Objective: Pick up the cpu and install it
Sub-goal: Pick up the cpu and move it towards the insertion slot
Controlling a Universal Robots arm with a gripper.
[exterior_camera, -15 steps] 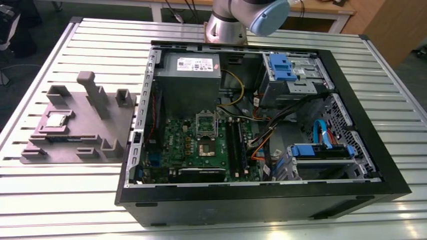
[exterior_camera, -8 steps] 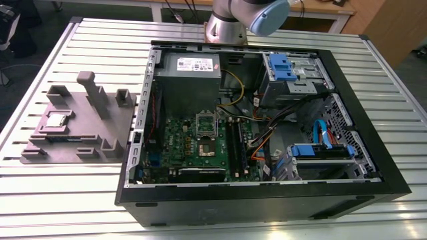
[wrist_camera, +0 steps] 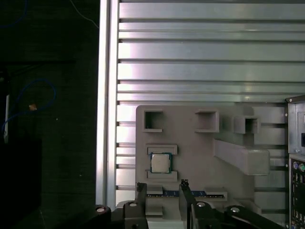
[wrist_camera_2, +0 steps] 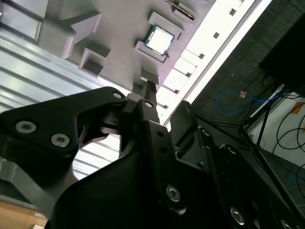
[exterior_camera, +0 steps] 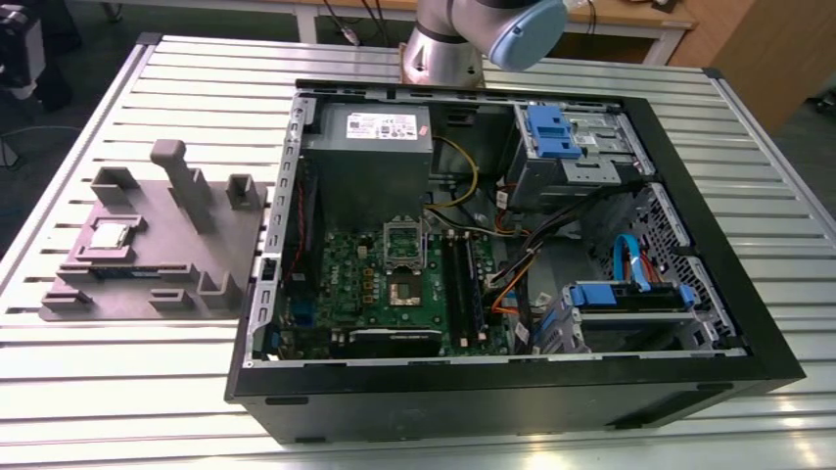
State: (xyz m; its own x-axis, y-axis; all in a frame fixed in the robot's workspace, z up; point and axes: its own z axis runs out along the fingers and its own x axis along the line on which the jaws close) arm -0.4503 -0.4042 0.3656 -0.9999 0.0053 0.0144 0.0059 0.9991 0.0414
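Hovering over the grey fixture (wrist_camera: pixel 190 138), the gripper (wrist_camera: pixel 162 187) hangs open and empty, apart from the cpu (wrist_camera: pixel 161 163) seated in its recess.

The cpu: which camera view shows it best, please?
The first wrist view: it looks straight down on the cpu, whole and square in its pocket on the grey fixture. The second wrist view shows it whole too, but slanted. It is small at the exterior view's left.
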